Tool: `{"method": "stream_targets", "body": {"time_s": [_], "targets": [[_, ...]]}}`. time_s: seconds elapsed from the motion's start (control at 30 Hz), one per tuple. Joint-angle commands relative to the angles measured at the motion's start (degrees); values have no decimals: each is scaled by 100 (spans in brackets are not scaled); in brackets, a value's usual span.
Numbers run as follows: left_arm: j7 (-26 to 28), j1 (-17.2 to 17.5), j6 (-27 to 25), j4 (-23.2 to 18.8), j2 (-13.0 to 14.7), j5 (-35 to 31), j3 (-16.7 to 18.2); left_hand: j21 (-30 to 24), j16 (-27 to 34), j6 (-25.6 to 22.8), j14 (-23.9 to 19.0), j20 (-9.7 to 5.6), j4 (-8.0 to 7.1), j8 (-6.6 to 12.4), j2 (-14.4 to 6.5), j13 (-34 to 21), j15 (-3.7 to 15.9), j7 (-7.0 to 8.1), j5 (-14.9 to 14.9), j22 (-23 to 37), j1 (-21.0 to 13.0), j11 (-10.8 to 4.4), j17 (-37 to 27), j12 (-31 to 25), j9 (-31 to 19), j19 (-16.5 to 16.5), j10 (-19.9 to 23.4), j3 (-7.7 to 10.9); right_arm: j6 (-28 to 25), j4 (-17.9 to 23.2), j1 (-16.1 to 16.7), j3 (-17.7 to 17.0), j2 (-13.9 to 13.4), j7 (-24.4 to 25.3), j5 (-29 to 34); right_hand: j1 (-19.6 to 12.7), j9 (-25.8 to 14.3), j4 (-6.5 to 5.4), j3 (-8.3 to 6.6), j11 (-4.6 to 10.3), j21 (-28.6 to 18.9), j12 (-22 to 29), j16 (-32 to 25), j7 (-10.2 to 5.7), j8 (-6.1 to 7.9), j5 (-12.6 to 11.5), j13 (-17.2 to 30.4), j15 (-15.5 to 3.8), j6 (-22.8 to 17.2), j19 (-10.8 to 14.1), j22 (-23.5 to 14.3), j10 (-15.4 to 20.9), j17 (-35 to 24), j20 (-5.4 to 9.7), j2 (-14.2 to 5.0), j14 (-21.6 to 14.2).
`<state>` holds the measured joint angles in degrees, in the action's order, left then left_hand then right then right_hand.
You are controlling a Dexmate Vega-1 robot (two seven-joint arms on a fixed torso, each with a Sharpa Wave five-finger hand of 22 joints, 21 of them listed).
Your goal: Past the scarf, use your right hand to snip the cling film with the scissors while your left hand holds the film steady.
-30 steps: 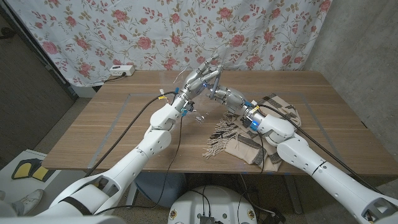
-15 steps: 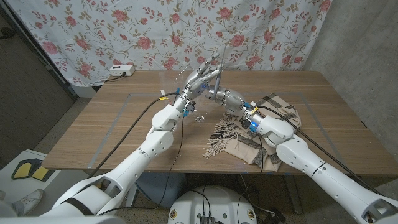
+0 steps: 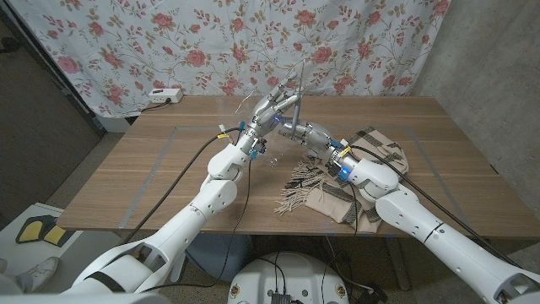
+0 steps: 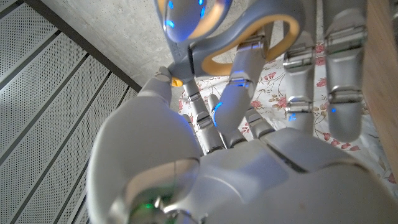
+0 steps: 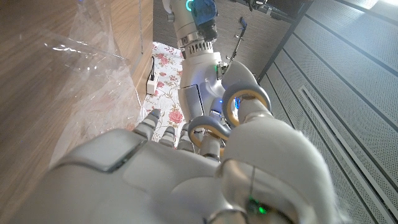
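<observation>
Past the scarf [image 3: 336, 187], my left hand [image 3: 268, 111] is at the scissors, above a sheet of clear cling film [image 3: 284, 84] on the middle of the table. The film's edges glint below that hand. My right hand [image 3: 301, 131] is right beside the left one, fingers through the yellow-lined handles of the scissors [image 5: 231, 111]. In the right wrist view the cling film [image 5: 87, 59] stands crinkled in front of the wood, with my left arm [image 5: 198, 50] to the right of it. The scissors' handle [image 4: 252, 38] shows just beyond my left hand [image 4: 249, 149]. The blades show above the hands.
The brown fringed scarf lies bunched at the table's [image 3: 152, 169] near right, under my right forearm. A small crumpled clear scrap [image 3: 270, 159] lies on the wood below the hands. A white power strip [image 3: 164, 95] sits at the far left edge, before a floral curtain.
My right hand with the scissors has edged a little left, closer to my left hand and the film. The left hand has barely moved.
</observation>
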<state>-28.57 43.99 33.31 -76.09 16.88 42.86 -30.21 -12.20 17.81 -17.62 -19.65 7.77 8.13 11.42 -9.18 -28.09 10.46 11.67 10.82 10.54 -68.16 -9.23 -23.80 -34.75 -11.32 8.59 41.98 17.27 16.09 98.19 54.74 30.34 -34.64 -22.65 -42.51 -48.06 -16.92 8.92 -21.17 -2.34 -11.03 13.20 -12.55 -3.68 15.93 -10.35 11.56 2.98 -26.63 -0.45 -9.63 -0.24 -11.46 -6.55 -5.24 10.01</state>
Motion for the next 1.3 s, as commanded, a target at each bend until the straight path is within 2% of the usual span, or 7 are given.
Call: {"method": "stream_targets", "body": {"time_s": [0.03,0.63,0.73,0.8,0.93,1.13,1.3], "targets": [[-21,-28,-89,-22,-16,-110,-105,-11,35,-52,-16,-34,-8,31,-25,-19,153,-4,32,18,-59,-370,-23,-31,-20,8,413,-21,13,92,19,-32,-30,-18,-9,0,-13,2,49,-21,-13,5,-46,13,12,33,13,39,-27,45,-6,2,-17,22,54,286],[141,-12,-6,1,-86,-295,-168,-11,36,-105,-30,-39,-10,32,-22,-7,152,5,42,18,-73,-370,-37,-27,-20,10,416,-25,-100,37,-34,34,-11,93,93,-16,-13,9,95,-78,1,-18,-33,151,-29,27,13,94,3,59,-7,14,-17,-26,109,272],[201,0,7,-15,-63,-341,-165,-10,39,-106,-33,-40,-11,29,-23,-5,156,6,42,18,-76,-370,-43,-27,-20,7,417,-28,-104,57,-50,41,-38,107,157,-98,-1,49,91,-240,1,-26,-26,283,-45,0,13,269,-2,82,-7,34,-16,-238,145,260],[249,9,20,-20,-52,-379,-163,-10,41,-108,-35,-41,-13,26,-22,-8,154,7,43,18,-75,-370,-46,-31,-20,6,421,-31,-177,136,-56,34,-96,165,202,-106,1,52,97,-274,4,-35,-23,313,-55,-4,13,306,11,83,-7,23,-17,-282,164,261],[269,19,31,-5,-45,-385,-169,-10,40,-109,-32,-41,-10,22,-22,-1,161,10,44,18,-84,-370,-51,-25,-20,6,416,-31,-216,162,-52,27,-110,177,168,-47,22,43,194,-419,16,-50,-17,458,-79,27,14,470,19,73,-7,22,-22,-490,355,252],[290,42,39,-8,-18,-375,-158,-7,44,-125,-30,-44,-15,23,-21,-7,155,6,44,18,-81,-370,-61,-34,-21,0,427,-40,-290,140,-34,26,-61,245,85,137,29,-43,319,-479,9,-36,-33,530,-83,55,15,528,-25,107,-10,90,-35,-536,480,201],[281,47,85,16,-15,-349,-134,-8,46,-121,-36,-44,-16,16,-21,-5,155,9,45,18,-84,-370,-67,-34,-21,3,427,-42,-345,170,-59,48,-94,276,154,202,30,-73,356,-481,9,-35,-40,541,-68,57,16,549,-82,115,-10,105,-40,-541,503,180]]}}
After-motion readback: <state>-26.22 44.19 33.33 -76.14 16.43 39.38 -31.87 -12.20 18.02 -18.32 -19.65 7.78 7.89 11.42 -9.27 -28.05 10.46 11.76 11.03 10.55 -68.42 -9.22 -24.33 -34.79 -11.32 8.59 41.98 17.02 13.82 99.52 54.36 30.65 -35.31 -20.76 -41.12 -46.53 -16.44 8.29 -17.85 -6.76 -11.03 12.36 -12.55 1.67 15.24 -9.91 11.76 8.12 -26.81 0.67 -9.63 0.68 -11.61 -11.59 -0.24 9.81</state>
